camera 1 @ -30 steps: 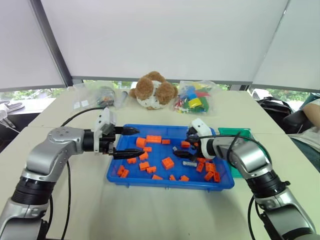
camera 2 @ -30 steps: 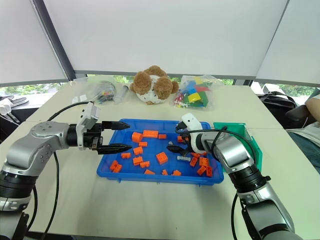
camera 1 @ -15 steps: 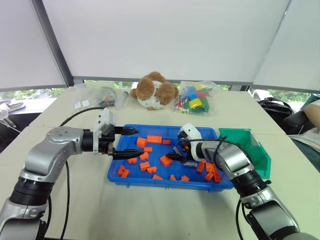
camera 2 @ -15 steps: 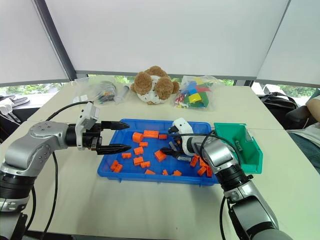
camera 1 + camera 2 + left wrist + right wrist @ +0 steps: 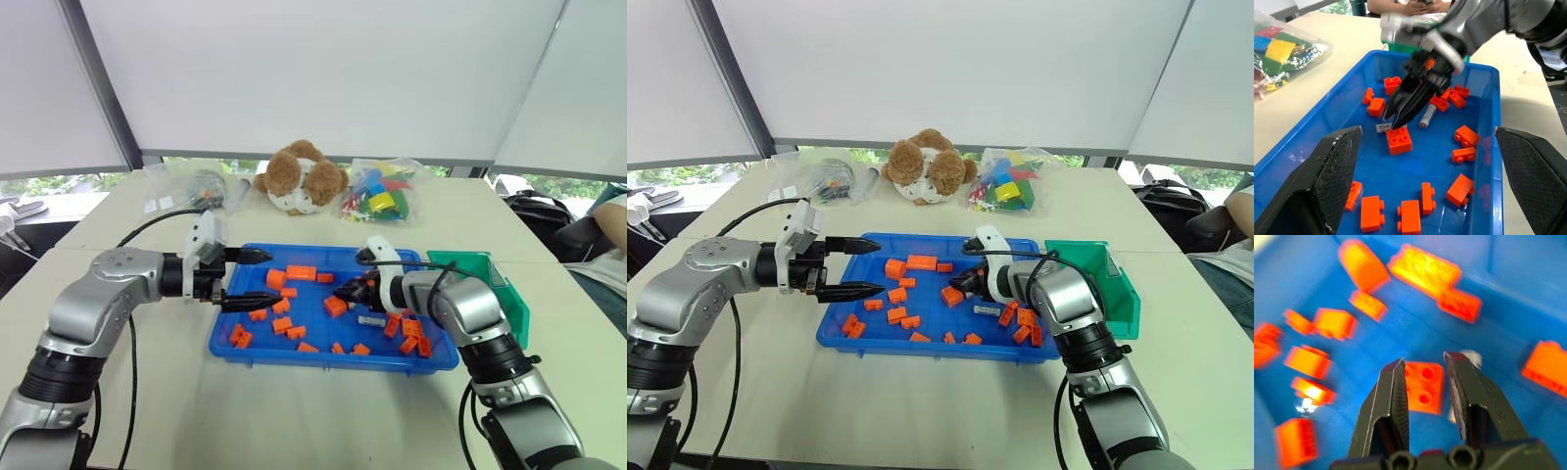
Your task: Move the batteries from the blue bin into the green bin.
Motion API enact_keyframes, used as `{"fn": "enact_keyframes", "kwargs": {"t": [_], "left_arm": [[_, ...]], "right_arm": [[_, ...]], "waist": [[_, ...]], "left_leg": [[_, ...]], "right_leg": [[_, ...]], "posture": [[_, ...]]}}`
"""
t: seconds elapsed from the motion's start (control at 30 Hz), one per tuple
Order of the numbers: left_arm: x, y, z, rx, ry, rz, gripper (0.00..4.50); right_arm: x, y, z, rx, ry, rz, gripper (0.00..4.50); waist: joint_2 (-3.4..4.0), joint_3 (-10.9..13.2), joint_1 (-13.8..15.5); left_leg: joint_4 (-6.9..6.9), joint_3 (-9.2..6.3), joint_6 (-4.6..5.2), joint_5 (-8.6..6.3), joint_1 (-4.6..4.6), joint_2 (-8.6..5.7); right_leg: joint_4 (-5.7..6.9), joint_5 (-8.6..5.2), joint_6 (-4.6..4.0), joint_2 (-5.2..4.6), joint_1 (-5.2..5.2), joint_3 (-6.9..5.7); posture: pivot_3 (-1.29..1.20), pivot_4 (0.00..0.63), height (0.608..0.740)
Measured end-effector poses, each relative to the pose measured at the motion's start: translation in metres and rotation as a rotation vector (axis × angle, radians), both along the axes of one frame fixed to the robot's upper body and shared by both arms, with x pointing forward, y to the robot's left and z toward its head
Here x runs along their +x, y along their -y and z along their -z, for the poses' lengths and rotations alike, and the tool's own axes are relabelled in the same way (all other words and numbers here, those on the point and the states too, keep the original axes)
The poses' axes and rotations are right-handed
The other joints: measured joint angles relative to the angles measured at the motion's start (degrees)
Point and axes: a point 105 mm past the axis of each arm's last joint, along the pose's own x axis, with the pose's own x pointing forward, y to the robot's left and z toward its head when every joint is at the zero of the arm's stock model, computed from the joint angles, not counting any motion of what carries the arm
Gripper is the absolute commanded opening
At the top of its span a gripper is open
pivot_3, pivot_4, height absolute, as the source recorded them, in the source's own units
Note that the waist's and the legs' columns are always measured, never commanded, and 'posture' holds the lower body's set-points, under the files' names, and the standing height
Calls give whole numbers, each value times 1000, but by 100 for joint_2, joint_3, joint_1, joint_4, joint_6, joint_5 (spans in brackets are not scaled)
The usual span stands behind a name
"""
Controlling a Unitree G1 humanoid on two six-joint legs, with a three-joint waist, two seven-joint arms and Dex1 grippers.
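Our right pincer [image 5: 1396, 115], narrowed with nothing held, points at an orange brick [image 5: 1399, 139]; two batteries [image 5: 1427, 115] lie just beside its tips, far nearer than our wide left pincer [image 5: 865, 266].

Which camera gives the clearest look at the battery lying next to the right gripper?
The left wrist view: the battery lies unobstructed on the blue bin floor beside the right gripper. The eye views show a small grey sliver among orange bricks; I can't identify it in the right wrist view.

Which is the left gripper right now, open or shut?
Open. The left gripper has its two black fingers spread wide with nothing between them, at the left end of the blue bin.
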Motion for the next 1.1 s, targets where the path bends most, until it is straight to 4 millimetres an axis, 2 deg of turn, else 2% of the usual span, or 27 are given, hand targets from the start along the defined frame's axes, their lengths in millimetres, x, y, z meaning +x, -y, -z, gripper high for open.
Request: {"fn": "enact_keyframes", "kwargs": {"t": [0.2,0.3,0.37,0.43,0.53,0.63,0.67,1.1], "left_arm": [[0,0,0,-1,2,-5,4500],[1,0,0,-2,2,-7,4500],[0,0,1,-2,-2,-8,4500],[0,0,2,-3,-4,-7,4500],[0,0,2,-2,-3,-6,4500],[0,0,2,-2,-3,-6,4500],[0,0,2,-2,-3,-6,4500],[0,0,2,-2,-2,-8,4500]], "right_arm": [[0,13,-1,-26,7,39,1345],[-3,24,16,-50,-30,69,1345],[-6,26,31,-71,-69,73,1345],[-7,27,37,-80,-82,77,1345],[-6,26,36,-77,-67,74,2158],[-5,25,36,-81,-57,72,3736],[-5,25,37,-89,-59,74,4141],[3,16,47,-236,34,2,4141]], "waist": [[0,0,23],[-1,0,16],[-1,0,6],[-1,0,-14],[-1,0,-9],[-1,0,-4],[-1,0,1],[-1,-1,-1]], "left_leg": [[1,1,0,0,-1,0],[1,0,0,0,-1,0],[1,0,0,0,-1,0],[0,0,0,0,-1,0],[0,-1,0,0,-1,0],[0,-1,0,0,-1,0],[0,-1,0,0,-1,0],[1,-1,0,0,0,0]], "right_leg": [[-1,0,0,-1,1,0],[-1,0,0,-1,1,0],[-1,0,0,-1,0,0],[-1,0,0,0,-2,0],[-1,0,0,1,-2,0],[-1,0,0,0,-1,0],[-1,0,0,0,-1,0],[0,0,0,0,1,0]], "posture": [[0,150,710],[0,150,710],[0,150,710],[0,150,710],[0,150,710],[0,150,710],[0,150,710],[0,150,710]]}}
